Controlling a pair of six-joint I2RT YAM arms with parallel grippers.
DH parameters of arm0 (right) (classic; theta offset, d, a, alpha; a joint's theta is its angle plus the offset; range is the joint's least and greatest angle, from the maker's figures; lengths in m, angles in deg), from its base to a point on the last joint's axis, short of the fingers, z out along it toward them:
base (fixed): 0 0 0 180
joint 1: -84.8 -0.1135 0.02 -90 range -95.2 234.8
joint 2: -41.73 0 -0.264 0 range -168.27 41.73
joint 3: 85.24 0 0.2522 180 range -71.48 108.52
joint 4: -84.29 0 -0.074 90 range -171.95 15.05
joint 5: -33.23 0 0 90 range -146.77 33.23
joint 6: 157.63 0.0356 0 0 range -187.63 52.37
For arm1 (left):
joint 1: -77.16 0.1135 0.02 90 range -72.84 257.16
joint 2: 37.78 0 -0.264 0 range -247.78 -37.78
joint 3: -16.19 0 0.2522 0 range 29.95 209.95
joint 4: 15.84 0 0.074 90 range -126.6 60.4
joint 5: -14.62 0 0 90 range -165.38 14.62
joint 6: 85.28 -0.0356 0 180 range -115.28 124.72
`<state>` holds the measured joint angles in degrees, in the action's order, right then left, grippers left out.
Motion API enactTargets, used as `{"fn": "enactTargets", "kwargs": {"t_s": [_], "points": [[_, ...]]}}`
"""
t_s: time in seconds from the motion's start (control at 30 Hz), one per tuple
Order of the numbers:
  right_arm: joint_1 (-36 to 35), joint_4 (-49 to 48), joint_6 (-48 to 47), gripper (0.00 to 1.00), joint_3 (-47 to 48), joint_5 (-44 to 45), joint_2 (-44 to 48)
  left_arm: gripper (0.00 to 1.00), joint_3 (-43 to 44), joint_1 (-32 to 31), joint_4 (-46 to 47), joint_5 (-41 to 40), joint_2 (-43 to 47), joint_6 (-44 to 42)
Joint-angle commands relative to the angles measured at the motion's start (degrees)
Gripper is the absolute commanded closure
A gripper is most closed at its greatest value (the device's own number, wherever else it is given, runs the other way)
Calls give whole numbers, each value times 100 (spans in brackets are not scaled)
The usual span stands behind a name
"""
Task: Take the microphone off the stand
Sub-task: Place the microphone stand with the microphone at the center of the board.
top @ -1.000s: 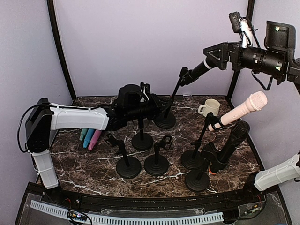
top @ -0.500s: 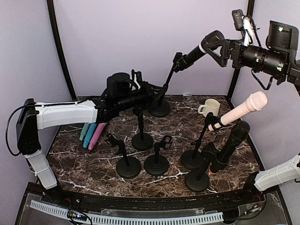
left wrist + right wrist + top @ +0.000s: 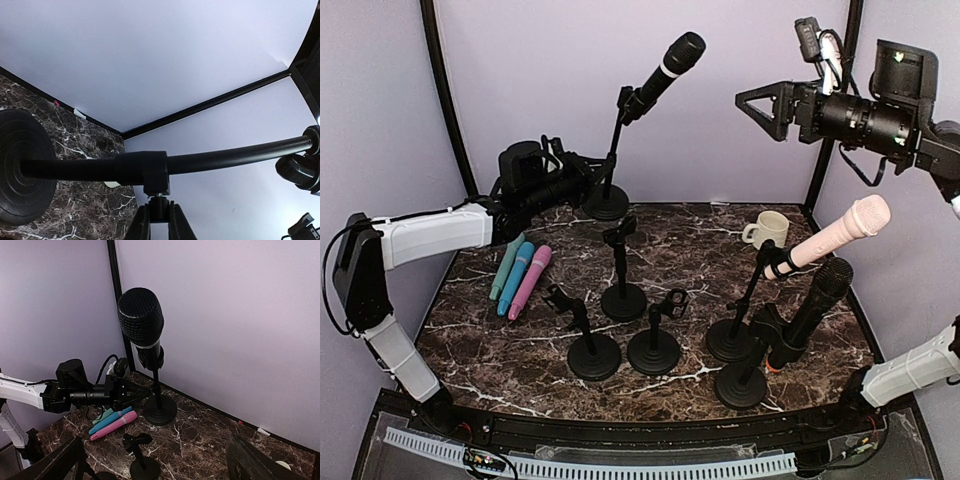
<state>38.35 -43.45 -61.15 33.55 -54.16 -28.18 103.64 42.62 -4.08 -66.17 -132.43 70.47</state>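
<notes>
Your left gripper has swung the stand leftward, jaws clamped on its lower pole. Mic sits clipped atop the stand. Right gripper, right of the stand's top, gapes wide. The mic is probably rigid and smooth, so grasp it mid-barrel.

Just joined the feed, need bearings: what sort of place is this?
Probably a robot test booth, not a studio: plain lilac walls, a marble-look tabletop, several small microphone stands clustered together.

cream mug parked back right on marble tabletop, pale pink mic clipped up nearby, teal, blue and pink mics side by side at left, three bare stands mid-table
</notes>
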Motion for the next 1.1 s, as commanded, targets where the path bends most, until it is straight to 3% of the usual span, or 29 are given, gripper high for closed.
{"fn": "enactTargets", "kwargs": {"t_s": [0.0,0.53,0.83,1.07], "points": [[-43,-311,71,1,248,-48,-299,100,-511,326,1164,261,604,310],[-990,-80,-36,2,1401,1346,-1876,100,-3165,730,3274,540,842,1131],[-1014,367,93,1,1942,1480,-2629,100,-4198,774,4529,615,561,1626],[-1027,723,22,2,2446,1001,-3141,100,-4734,773,4835,668,483,1742]]}}
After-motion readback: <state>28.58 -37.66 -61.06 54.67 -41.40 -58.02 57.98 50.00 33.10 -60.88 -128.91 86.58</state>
